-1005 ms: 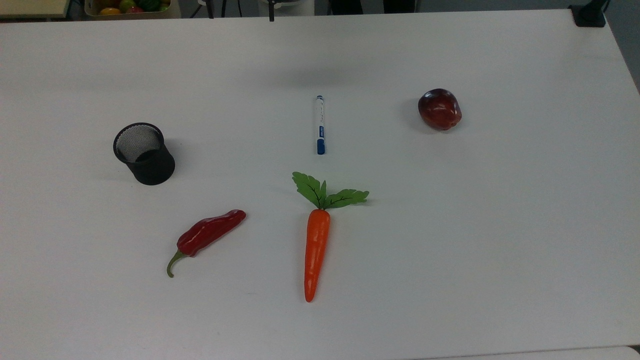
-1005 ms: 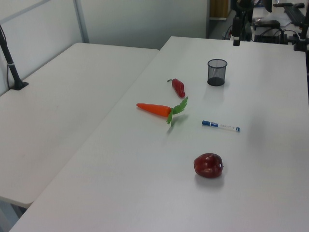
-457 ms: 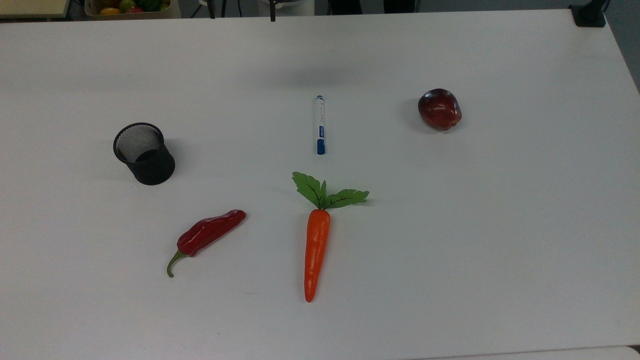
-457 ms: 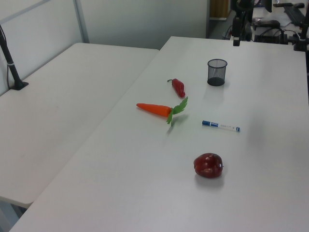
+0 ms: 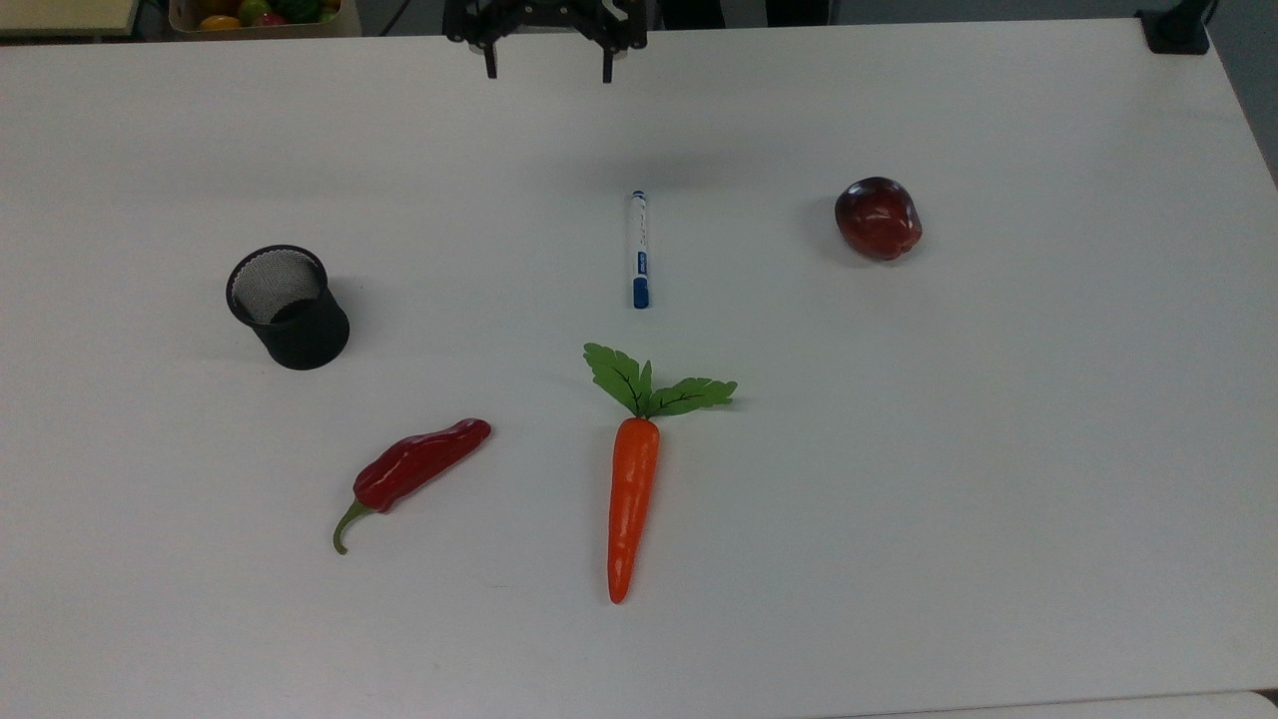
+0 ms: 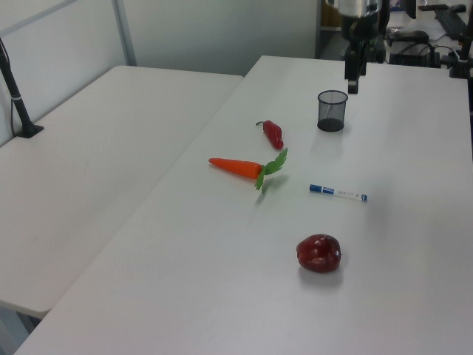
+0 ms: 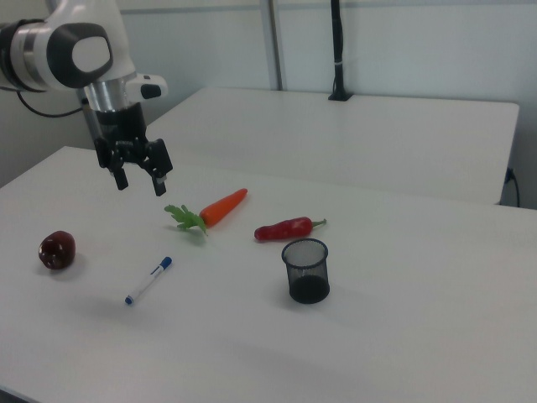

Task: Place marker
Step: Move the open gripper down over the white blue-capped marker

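Note:
The marker (image 5: 639, 250) is a slim white pen with a blue cap, lying flat on the white table (image 5: 998, 449) with its cap toward the carrot. It also shows in the left view (image 6: 338, 193) and the right view (image 7: 148, 280). My gripper (image 5: 548, 72) hangs open and empty above the table's far edge in the top view, well short of the marker. In the right view the gripper (image 7: 141, 185) is up in the air above and behind the marker, fingers spread. The left view puts the gripper (image 6: 353, 83) above the black cup.
A black mesh cup (image 5: 288, 308) stands upright at the top view's left. A red pepper (image 5: 414, 469) and an orange carrot (image 5: 632, 499) lie in front of the marker. A dark red apple (image 5: 879, 218) sits at the top view's right.
The gripper has come down into the top view from its upper edge and has lowered in the left view. The objects on the table have not moved.

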Controlling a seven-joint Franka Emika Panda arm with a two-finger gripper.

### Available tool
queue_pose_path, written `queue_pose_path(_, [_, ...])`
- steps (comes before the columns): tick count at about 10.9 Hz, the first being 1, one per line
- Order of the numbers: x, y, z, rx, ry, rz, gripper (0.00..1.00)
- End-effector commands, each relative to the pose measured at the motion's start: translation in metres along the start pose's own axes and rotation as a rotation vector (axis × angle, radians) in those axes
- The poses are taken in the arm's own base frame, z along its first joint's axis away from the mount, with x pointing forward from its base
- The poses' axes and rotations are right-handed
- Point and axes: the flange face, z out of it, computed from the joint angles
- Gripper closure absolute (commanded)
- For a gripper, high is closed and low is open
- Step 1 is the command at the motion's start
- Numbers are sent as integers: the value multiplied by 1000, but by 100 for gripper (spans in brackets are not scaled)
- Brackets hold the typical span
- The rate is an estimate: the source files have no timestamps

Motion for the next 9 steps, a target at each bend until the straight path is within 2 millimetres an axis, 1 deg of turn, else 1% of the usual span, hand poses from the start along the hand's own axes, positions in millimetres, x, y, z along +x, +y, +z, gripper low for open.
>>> queue_pose_path(1, [12,-26,37,11,2,-7,0])
queue_pose_path(2, [15,-30,48,13,11,4,0])
queue_pose_path(3, [15,-41,59,13,14,-8,0])
queue_pose_path(5, [18,-50,85,16,20,-19,0])
queue_pose_path(6, [21,-58,99,15,5,-26,0])
queue_pose_path(7, [24,-63,114,15,-8,-3,0])
queue_pose_path(9, [29,-66,142,21,6,25,0])
